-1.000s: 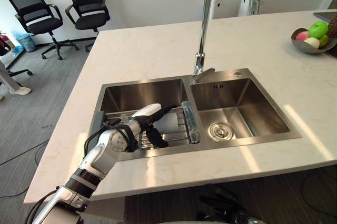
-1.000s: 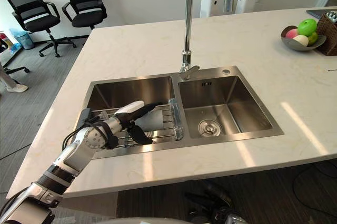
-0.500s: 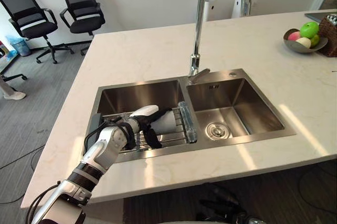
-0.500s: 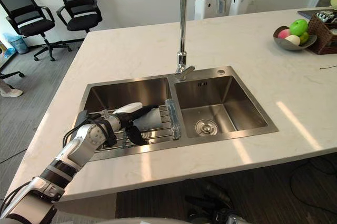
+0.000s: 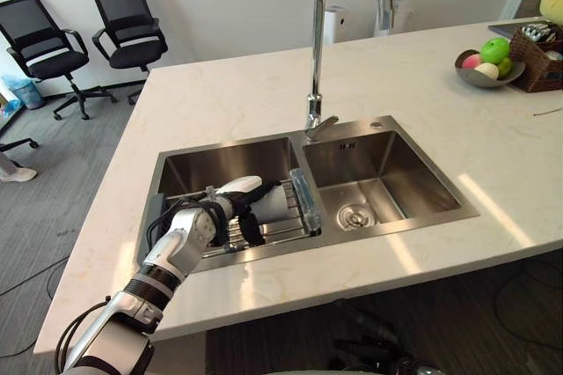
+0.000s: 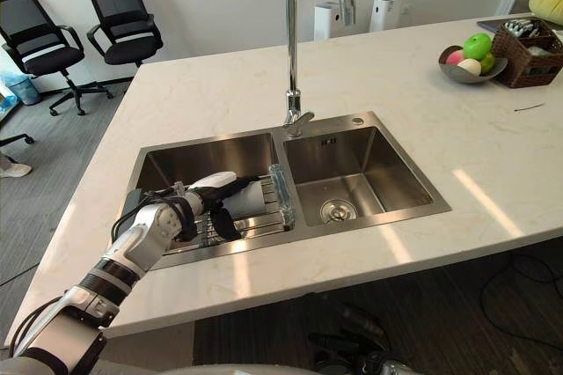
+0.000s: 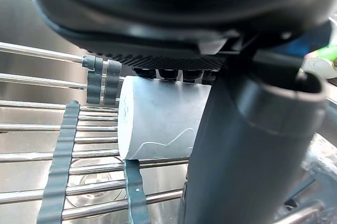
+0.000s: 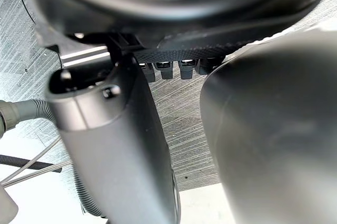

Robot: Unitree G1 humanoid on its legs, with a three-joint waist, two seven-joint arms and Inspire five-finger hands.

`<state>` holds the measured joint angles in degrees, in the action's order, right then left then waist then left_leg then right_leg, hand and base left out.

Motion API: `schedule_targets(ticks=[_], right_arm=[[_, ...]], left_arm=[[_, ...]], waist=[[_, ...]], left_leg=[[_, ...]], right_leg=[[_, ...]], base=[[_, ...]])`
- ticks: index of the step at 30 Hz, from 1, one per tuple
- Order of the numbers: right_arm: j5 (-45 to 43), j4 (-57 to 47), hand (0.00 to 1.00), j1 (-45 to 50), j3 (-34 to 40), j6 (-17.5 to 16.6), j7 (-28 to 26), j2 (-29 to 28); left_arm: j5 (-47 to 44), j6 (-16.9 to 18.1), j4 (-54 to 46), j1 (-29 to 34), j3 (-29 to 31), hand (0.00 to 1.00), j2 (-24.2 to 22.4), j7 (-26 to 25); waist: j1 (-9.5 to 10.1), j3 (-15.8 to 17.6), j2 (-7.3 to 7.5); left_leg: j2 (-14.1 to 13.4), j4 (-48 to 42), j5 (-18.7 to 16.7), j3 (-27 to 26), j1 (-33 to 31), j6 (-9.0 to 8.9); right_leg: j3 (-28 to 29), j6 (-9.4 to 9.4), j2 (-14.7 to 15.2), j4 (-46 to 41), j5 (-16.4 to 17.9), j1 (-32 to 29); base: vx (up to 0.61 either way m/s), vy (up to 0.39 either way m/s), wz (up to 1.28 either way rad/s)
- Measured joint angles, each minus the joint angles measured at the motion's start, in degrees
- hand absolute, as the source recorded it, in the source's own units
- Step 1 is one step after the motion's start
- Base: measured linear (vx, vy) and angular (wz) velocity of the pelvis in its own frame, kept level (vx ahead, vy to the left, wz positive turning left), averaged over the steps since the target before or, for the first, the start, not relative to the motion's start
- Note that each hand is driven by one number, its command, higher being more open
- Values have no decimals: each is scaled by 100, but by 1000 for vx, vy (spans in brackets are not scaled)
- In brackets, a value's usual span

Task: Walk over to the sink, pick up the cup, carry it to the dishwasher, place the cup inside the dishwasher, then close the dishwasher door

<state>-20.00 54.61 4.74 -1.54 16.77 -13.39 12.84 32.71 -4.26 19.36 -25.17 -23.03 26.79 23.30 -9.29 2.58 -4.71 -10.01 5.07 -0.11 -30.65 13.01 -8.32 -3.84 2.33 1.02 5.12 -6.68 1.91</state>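
A pale grey cup (image 5: 275,202) lies on its side on a wire rack (image 5: 295,225) across the left basin of the steel sink (image 5: 387,124). My left hand (image 5: 230,208) reaches into that basin and is open around the cup, with the white-covered thumb over the cup's top and the dark fingers beneath it. In the left wrist view the cup (image 7: 158,124) rests on the rack's bars right before the palm, beside the thumb (image 7: 247,145). My right hand (image 8: 121,145) hangs over grey carpet with nothing in it.
A tall chrome faucet (image 5: 315,58) rises behind the divider between the basins. On the pale counter's far right stand a fruit bowl (image 5: 479,76) and a wicker basket (image 5: 537,45). Two black office chairs (image 5: 127,14) stand on the carpet at the far left.
The whole picture has shifted, so the camera moved. My left hand stays round the cup on the rack, with no visible lift.
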Motion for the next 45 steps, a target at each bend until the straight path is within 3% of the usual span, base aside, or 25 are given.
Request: schedule_targets(ticks=[1,7,9,17,23,24,34,35,45], right_arm=[[10,1,100,-6,-6,1,1,1],[25,-2,100,-22,-16,6,2,-1],[106,-10,100,-84,-89,28,-4,-7],[175,-39,100,-137,-114,88,-20,-22],[225,-33,100,-153,-116,104,-19,-29],[226,-32,100,-152,-116,104,-19,-29],[341,-2,100,-178,-121,141,-33,-29],[342,-2,100,-182,-121,142,-33,-29],[344,-1,100,-199,-154,172,-33,-28]], left_arm=[[-5,0,41,-4,0,0,-25,-70],[-3,-91,252,-307,49,0,-132,-189],[-12,-175,483,-419,178,0,-236,-168],[-105,226,594,-499,113,0,-296,-243],[59,264,634,-455,64,0,-340,-353],[95,264,630,-441,60,100,-346,-354],[564,220,590,-120,2,100,-471,-231],[569,208,589,-121,2,0,-473,-208],[659,102,645,-131,20,0,-562,-215]], waist=[[-5,-2,0],[-27,-5,4],[-124,-5,4],[-173,-21,-25],[-203,-5,-5],[-212,-1,3],[-234,11,25],[-235,9,27],[-245,-4,35]], left_leg=[[7,0,-4,-3,0,6],[20,0,-19,-21,-4,24],[12,-4,-27,-60,-9,28],[7,-22,-67,-124,1,31],[26,-25,-73,-83,44,45],[21,-26,-73,-70,49,44],[16,-26,-93,22,83,48],[17,-26,-95,22,84,49],[13,-28,-114,21,93,45]], right_leg=[[5,3,6,0,-2,-3],[24,32,13,2,-22,-20],[57,34,3,3,-24,-49],[74,2,-14,1,-57,-48],[40,18,8,6,-38,13],[27,24,8,6,-27,12],[-62,47,15,6,18,97],[-61,48,15,7,18,98],[-57,49,9,7,31,104]], base=[[0,0,0],[-2,-2,-1],[5,-9,-9],[24,-3,-4],[-31,-9,3],[0,0,5],[-11,-12,5],[-33,-22,-1],[-15,-10,0]])
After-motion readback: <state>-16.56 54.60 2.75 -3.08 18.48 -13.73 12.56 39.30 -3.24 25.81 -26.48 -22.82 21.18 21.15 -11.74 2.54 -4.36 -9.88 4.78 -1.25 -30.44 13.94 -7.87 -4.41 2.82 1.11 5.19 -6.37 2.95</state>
